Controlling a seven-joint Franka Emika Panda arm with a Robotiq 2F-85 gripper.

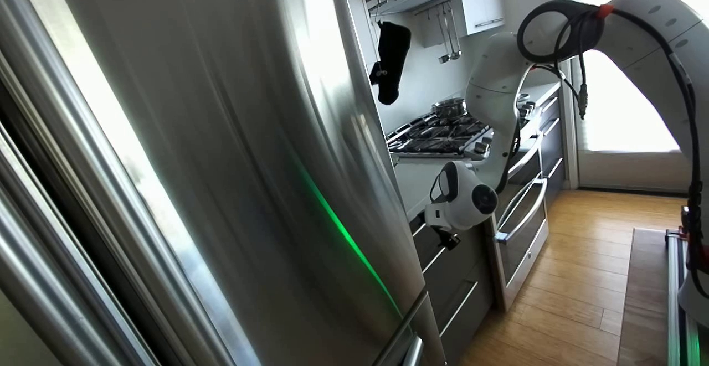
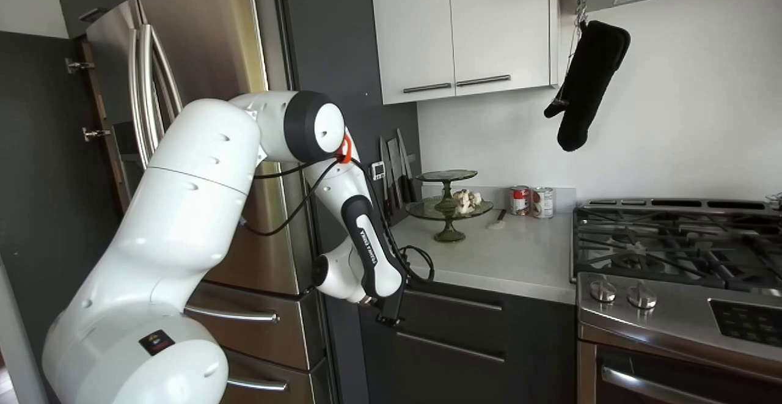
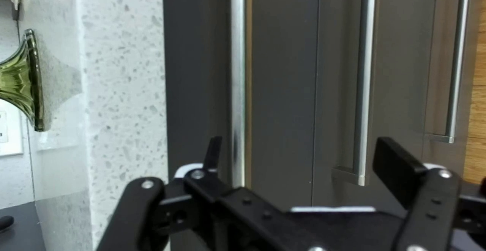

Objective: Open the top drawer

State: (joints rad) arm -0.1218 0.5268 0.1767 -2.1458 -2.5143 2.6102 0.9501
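Gripper point(image 3: 299, 144), spread wide w/ nil held, is in front of top drawer point(image 3: 281, 84), jaws crosswise to bar handle point(image 3: 238, 84), prob. for pinching.

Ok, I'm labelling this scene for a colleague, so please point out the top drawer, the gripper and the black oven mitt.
Top drawer point(image 3: 283, 91): wrist view, on its flat grey front.
Gripper point(image 3: 299, 147): wrist view, midway between its parted fingertips.
Black oven mitt point(image 2: 589, 86): in an exterior view, on its middle.
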